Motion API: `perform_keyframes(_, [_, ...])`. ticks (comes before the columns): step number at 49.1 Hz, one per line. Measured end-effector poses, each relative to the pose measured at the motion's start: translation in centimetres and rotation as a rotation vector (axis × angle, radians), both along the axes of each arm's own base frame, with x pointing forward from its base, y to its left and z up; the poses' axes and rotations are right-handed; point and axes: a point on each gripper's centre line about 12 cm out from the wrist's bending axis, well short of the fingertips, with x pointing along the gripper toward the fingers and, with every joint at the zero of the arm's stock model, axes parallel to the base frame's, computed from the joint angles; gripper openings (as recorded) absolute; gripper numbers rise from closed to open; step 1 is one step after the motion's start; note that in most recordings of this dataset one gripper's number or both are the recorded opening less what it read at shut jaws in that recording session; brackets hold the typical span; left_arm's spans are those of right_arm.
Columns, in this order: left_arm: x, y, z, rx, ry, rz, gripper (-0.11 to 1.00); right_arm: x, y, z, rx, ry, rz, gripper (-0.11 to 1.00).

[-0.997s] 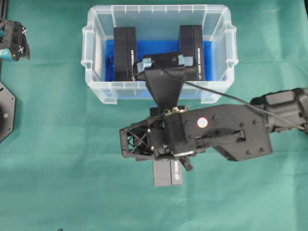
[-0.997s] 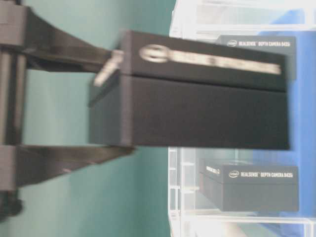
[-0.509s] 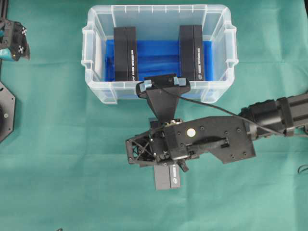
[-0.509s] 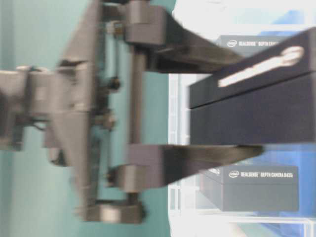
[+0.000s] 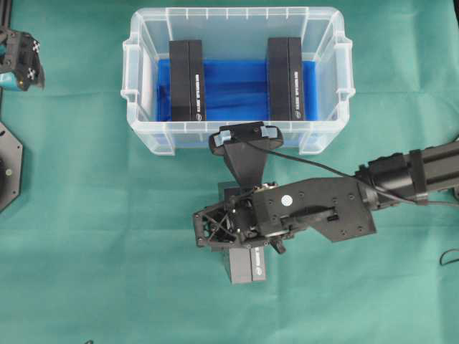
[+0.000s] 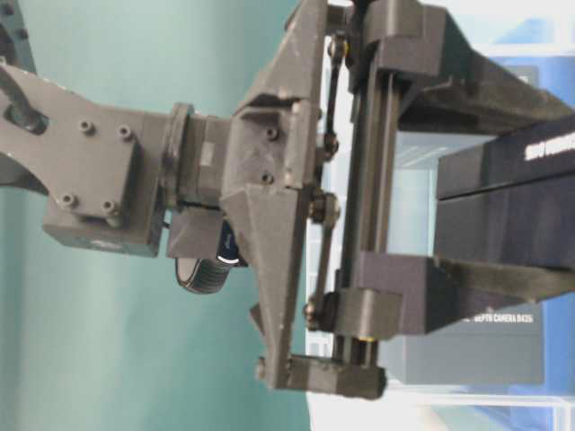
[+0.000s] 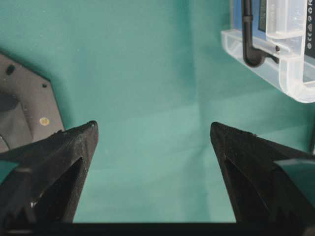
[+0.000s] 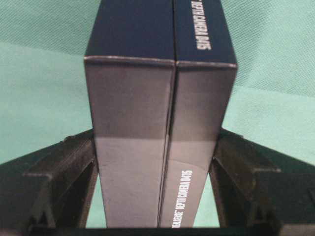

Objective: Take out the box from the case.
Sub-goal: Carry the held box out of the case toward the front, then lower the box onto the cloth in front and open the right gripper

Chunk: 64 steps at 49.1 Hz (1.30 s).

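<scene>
The case (image 5: pixel 136 93) is a clear plastic bin with a blue lining, at the back of the green cloth. Two black boxes (image 5: pixel 186 80) (image 5: pixel 285 79) stand inside it. A third black box (image 5: pixel 245 266) is outside the case, over the cloth in front of it, and my right gripper (image 5: pixel 242 247) is shut on it. In the right wrist view the box (image 8: pixel 157 98) fills the gap between both fingers (image 8: pixel 69 167). My left gripper (image 7: pixel 153 129) stands wide open over bare cloth at the far left, holding nothing. I cannot tell whether the held box touches the cloth.
A black base plate (image 5: pixel 8 165) lies at the left edge, next to my left arm's end (image 5: pixel 20 61). The right arm and its cable (image 5: pixel 401 179) stretch in from the right. A corner of the case (image 7: pixel 290 78) shows in the left wrist view.
My right gripper has lowered the box almost straight down. The left gripper has not moved.
</scene>
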Motion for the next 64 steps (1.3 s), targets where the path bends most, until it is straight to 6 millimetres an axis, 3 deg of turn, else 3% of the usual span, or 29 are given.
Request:
perform_keyframes(21, [-0.1,0.0,-0.1,-0.001,0.001,0.002,0.94,-0.1,0.0,0.0,-0.004,0.004,0.009,0.69])
perform_keyframes(26, [0.0,0.0,-0.1,0.0,0.002,-0.003,0.94,0.0,0.0,0.0,-0.003,0.003,0.006,0.88])
perform_keyframes(29, [-0.1,0.0,-0.1,0.002,0.002,-0.003,0.94,0.0,0.0,0.0,-0.004,0.002,0.005,0.95])
perform_keyframes(55, [-0.2,-0.1,0.0,0.003,-0.002,-0.003,0.94,-0.1,0.1,0.1,-0.004,0.002,0.004,0.94])
perform_keyframes(64, [-0.3,-0.1,0.0,0.003,-0.004,-0.001,0.94,-0.2,0.0,1.6,-0.002,-0.008,0.001,0.93])
